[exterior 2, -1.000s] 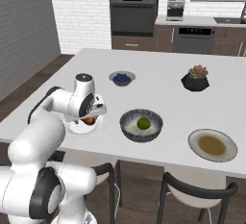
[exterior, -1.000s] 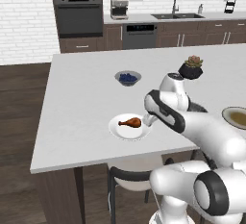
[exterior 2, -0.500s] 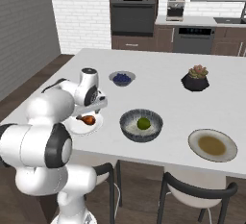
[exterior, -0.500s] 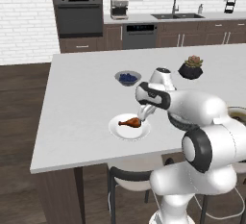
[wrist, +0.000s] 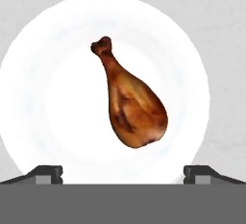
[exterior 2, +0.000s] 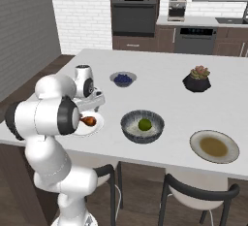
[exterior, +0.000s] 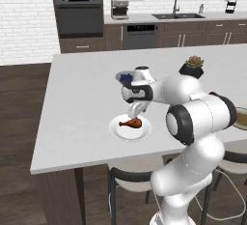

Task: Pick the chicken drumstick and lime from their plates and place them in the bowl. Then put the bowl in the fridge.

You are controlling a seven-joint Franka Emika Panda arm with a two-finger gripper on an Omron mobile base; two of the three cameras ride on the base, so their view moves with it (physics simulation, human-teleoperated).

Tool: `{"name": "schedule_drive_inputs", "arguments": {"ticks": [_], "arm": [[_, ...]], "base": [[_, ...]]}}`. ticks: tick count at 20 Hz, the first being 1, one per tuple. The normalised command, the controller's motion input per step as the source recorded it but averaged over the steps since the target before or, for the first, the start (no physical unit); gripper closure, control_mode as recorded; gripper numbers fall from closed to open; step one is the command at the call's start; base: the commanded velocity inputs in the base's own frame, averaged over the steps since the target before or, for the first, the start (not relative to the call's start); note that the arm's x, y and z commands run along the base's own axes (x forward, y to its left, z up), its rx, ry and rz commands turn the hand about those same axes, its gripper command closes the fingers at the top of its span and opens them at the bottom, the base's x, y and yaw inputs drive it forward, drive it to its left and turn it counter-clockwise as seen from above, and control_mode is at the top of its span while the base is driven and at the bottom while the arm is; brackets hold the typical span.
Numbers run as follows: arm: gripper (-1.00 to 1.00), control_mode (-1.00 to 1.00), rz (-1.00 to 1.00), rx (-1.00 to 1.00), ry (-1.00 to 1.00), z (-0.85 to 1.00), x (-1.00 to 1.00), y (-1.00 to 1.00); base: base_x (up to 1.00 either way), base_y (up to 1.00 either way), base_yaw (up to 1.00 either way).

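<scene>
Hand view: the gripper (wrist: 123,172), jaws spread wide and holding nothing, hangs over the chicken drumstick (wrist: 129,104), which lies on the white plate (wrist: 43,103) with its bone end pointing away. Across the white counter (exterior 2: 160,82) the lime (exterior 2: 144,124) sits in the dark bowl (exterior 2: 127,121) (beside the white plate), and the brown plate (exterior 2: 214,147) stands apart.

White counter (exterior 2: 160,74) carries two plates — white (exterior 2: 95,126), tan (exterior 2: 214,146) — bowl (exterior 2: 142,126), blueberry bowl (exterior 2: 123,78), plant pot (exterior 2: 196,79).

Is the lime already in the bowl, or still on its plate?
In the bowl: the lime sits inside the dark bowl; the tan plate is bare.
</scene>
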Motion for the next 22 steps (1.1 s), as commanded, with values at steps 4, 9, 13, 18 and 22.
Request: {"name": "schedule_drive_inputs", "arguments": {"ticks": [4, 9, 13, 18, 22], "arm": [[-1.0, -1.0, 0.0, 0.0, -0.04, -0.49, 0.19, 0.0], [-1.0, -1.0, 0.0, 0.0, -0.16, -0.46, 0.0, 0.0], [-1.0, -1.0, 0.0, 0.0, -0.16, -0.31, 0.0, 0.0], [-1.0, -1.0, 0.0, 0.0, -0.11, -0.28, 0.0, 0.0], [-1.0, -1.0, 0.0, 0.0, -0.01, -0.05, 0.03, 0.0]], "base": [[0.0, 0.0, 0.0], [0.0, 0.0, 0.0], [0.0, 0.0, 0.0], [0.0, 0.0, 0.0], [0.0, 0.0, 0.0]]}}
